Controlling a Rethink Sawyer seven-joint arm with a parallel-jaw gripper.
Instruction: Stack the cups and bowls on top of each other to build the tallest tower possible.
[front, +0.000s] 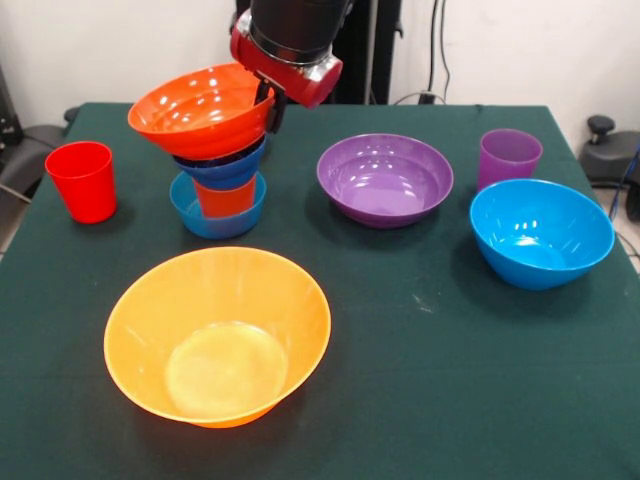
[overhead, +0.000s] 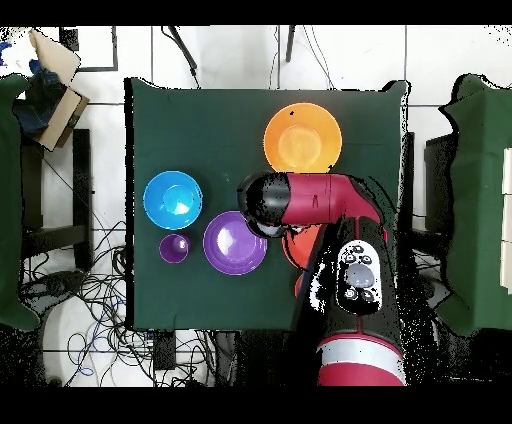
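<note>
In the front view a small light blue bowl stands on the table with an orange-red cup in it. A small dark blue bowl sits on the cup. A red-orange bowl lies tilted on top. My gripper is shut on that bowl's right rim. The big yellow-orange bowl stands alone near the front. The red cup is at the left. The purple bowl, purple cup and large light blue bowl are apart at the right. The small orange bowl is out of view.
The dark green tablecloth covers the table. In the overhead view the arm hides the stack and the gripper. Cables lie on the floor beside the table.
</note>
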